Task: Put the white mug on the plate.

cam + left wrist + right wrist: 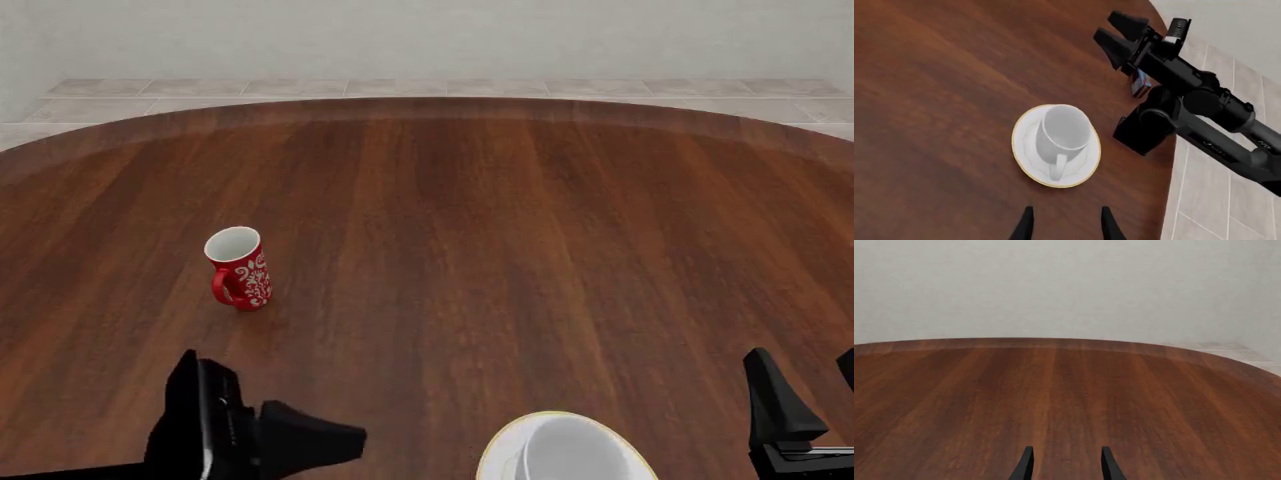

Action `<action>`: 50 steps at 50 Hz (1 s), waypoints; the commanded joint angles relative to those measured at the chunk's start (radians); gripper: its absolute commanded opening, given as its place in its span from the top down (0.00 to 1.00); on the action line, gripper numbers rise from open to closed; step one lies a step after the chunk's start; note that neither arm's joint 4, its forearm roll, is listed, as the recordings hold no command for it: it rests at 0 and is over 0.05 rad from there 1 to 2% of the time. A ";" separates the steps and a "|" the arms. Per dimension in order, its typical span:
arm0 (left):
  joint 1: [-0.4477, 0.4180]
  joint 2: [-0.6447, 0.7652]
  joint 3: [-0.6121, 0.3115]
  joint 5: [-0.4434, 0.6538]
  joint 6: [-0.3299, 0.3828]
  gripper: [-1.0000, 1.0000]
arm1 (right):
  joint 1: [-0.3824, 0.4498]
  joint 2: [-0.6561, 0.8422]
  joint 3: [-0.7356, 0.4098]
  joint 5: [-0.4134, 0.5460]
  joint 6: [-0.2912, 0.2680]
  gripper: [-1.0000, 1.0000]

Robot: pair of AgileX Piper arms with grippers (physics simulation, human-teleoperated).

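Note:
The white mug stands upright in the middle of the plate, a round white plate with a thin gold rim, its handle turned toward my left gripper. My left gripper is open and a short way back from the plate, touching nothing. In the front view the mug and plate are cut off by the bottom edge, between the two arms. My left gripper points across at them. My right gripper is open and holds nothing; it also shows as the right gripper beyond the plate.
A small red mug with a white pattern stands upright at the table's left. The round wooden table's edge runs close beside the plate, with tiled floor beyond. The right wrist view shows only bare wood and a wall.

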 commanded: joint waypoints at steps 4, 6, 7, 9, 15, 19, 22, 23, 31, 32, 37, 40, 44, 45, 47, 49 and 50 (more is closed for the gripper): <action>0.021 -0.180 -0.003 0.121 -0.046 0.00 | -0.002 -0.002 0.001 0.000 0.001 0.00; 0.023 -0.205 -0.005 0.136 -0.049 0.00 | -0.002 -0.002 0.001 0.000 0.001 0.00; 0.027 -0.223 -0.003 0.146 -0.052 0.00 | -0.002 -0.001 0.001 0.000 0.001 0.00; 0.031 -0.248 -0.001 0.157 -0.056 0.00 | -0.001 -0.002 0.001 0.000 0.001 0.00; 0.048 -0.329 0.012 0.200 -0.062 0.00 | -0.001 -0.002 0.001 0.000 0.001 0.00; 0.060 -0.365 0.021 0.220 -0.065 0.00 | -0.001 -0.002 0.001 0.000 0.002 0.00; 0.070 -0.406 0.025 0.242 -0.070 0.00 | -0.001 -0.002 0.001 0.000 0.001 0.00; 0.077 -0.432 0.027 0.253 -0.073 0.00 | -0.002 -0.002 0.001 0.000 0.001 0.00; 0.102 -0.525 0.047 0.308 -0.071 0.00 | -0.006 -0.006 -0.001 0.006 0.000 0.00; 0.101 -0.530 0.048 0.311 -0.075 0.00 | -0.004 -0.006 -0.002 0.005 -0.023 0.00; 0.111 -0.584 0.054 0.332 -0.074 0.00 | -0.004 -0.006 -0.001 0.004 -0.021 0.00; 0.117 -0.616 0.072 0.339 -0.081 0.00 | -0.016 -0.008 0.000 0.004 -0.041 0.00; 0.133 -0.658 0.084 0.360 -0.087 0.00 | -0.012 -0.009 -0.021 -0.055 0.039 0.00; 0.133 -0.658 0.084 0.361 -0.087 0.00 | -0.012 -0.009 -0.022 -0.055 0.039 0.00; 0.142 -0.681 0.093 0.369 -0.089 0.00 | -0.008 -0.009 -0.030 -0.074 0.033 0.00; 0.154 -0.710 0.094 0.384 -0.085 0.00 | -0.009 -0.009 -0.037 -0.081 0.045 0.00; 0.156 -0.720 0.096 0.388 -0.088 0.00 | -0.007 -0.009 -0.042 -0.091 0.042 0.00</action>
